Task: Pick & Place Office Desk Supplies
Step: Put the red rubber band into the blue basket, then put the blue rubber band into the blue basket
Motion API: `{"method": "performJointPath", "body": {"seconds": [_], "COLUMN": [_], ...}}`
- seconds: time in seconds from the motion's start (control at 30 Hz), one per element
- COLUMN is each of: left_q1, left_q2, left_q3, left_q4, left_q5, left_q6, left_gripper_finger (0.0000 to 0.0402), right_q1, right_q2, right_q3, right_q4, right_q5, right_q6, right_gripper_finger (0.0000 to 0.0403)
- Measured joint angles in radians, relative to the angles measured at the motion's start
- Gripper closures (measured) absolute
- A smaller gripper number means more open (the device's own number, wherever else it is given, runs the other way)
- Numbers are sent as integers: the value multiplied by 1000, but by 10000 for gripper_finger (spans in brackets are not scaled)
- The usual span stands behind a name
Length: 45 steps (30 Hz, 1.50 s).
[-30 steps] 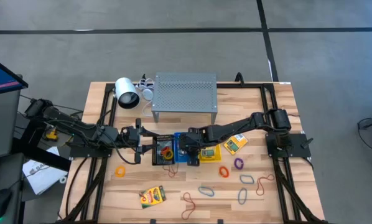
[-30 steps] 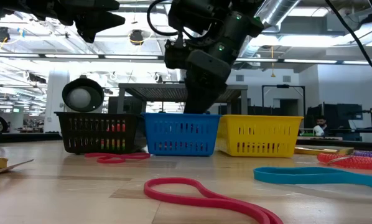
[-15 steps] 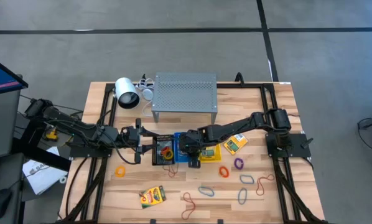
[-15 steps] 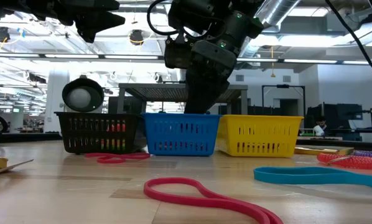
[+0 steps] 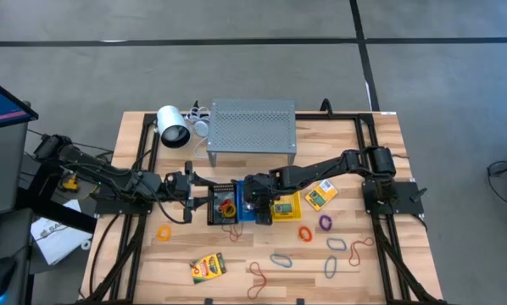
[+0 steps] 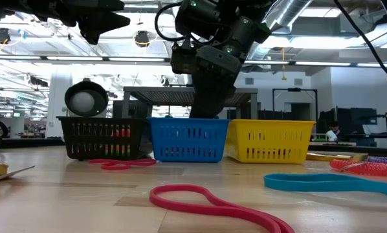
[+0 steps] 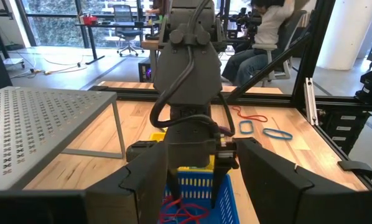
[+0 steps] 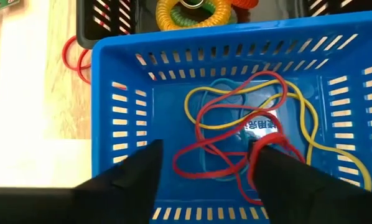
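Item, right gripper (image 8: 204, 163): I see its jaws spread, over the blue basket (image 8: 114, 118), pinching nothing. Item, red rubber bands (image 8: 226, 140) and yellow rubber bands (image 8: 298, 115): lying loose on that basket's floor. Item, left gripper (image 5: 188, 188): jaws spread, empty, just beside the black basket (image 5: 213, 210). Item, crayon box (image 5: 207, 268): on the surface, well apart.

Three baskets were counted: one black (image 6: 101, 138), one blue (image 6: 188, 138), one yellow (image 6: 271, 140). One crayon box was seen lying on the counter (image 5: 208, 268) (image 5: 320, 196).
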Motion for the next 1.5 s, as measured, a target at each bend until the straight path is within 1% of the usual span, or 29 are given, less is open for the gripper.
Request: {"method": "performJointPath", "body": {"seconds": [0.1,0.23,0.3,0.47,0.57,0.83,0.93,1.07,1.17,1.3,1.43,1.5], "left_q1": [0,0,0,0,0,0,0,0,0,0,0,0], "left_q2": [0,0,0,0,0,0,0,0,0,0,0,-4], "left_q3": [0,0,0,0,0,0,0,0,1,1,1,1], "left_q4": [0,0,0,0,0,-2,-10,-22,-33,-36,-36,-38], "left_q5": [0,0,0,0,0,0,0,0,0,5,66,81], "left_q6": [0,0,0,0,0,0,0,-1,-4,-3,1,2], "left_gripper_finger": [211,211,211,211,211,211,211,211,211,211,211,211], "right_q1": [0,6,13,35,44,43,49,66,79,104,140,162], "right_q2": [0,0,-2,-2,-2,-2,-16,-72,-125,-213,-298,-349], "right_q3": [0,21,36,73,76,78,78,79,78,78,75,38], "right_q4": [-1,-54,-82,-137,-136,-146,-149,-146,-147,-146,-134,-91], "right_q5": [0,6,41,180,221,228,250,314,340,343,343,343], "right_q6": [0,-3,-15,-58,-81,-106,-131,-162,-174,-177,-174,-166], "right_gripper_finger": [151,148,148,148,148,148,148,148,148,148,148,148]}}
